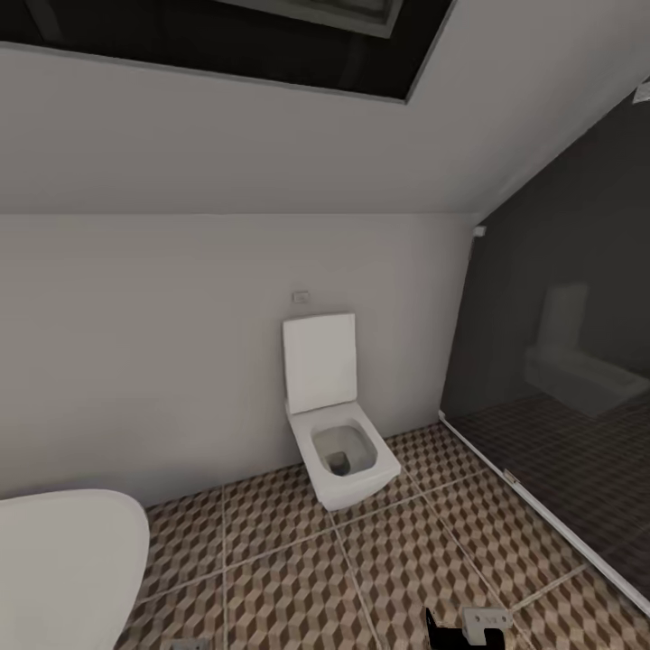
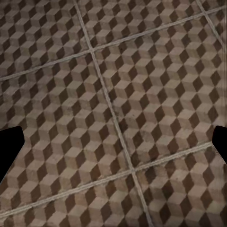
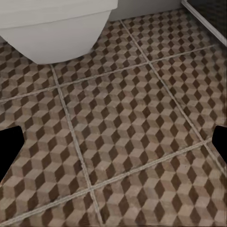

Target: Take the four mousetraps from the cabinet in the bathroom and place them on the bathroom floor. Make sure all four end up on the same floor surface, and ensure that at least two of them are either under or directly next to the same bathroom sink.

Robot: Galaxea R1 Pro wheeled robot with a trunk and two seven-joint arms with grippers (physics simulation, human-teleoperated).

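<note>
The bathroom floor [image 1: 298, 578] of brown, beige and white cube-pattern tiles spreads below me. No mousetraps or cabinet are in view. Part of my right gripper [image 1: 469, 626] pokes in at the bottom edge of the head view. In the right wrist view the right gripper [image 3: 113, 146] is open over bare tiles [image 3: 127, 118], its black fingertips [image 3: 9, 146] far apart. In the left wrist view the left gripper [image 2: 113, 146] is also open above bare tiles [image 2: 142, 94], with nothing between its fingertips [image 2: 9, 151].
A white wall-hung toilet [image 1: 338, 451] with its lid up stands against the far wall; its bowl [image 3: 56, 28] is close ahead of the right gripper. A dark glass partition [image 1: 560, 406] runs along the right. A white rounded sink rim [image 1: 63, 560] sits at lower left.
</note>
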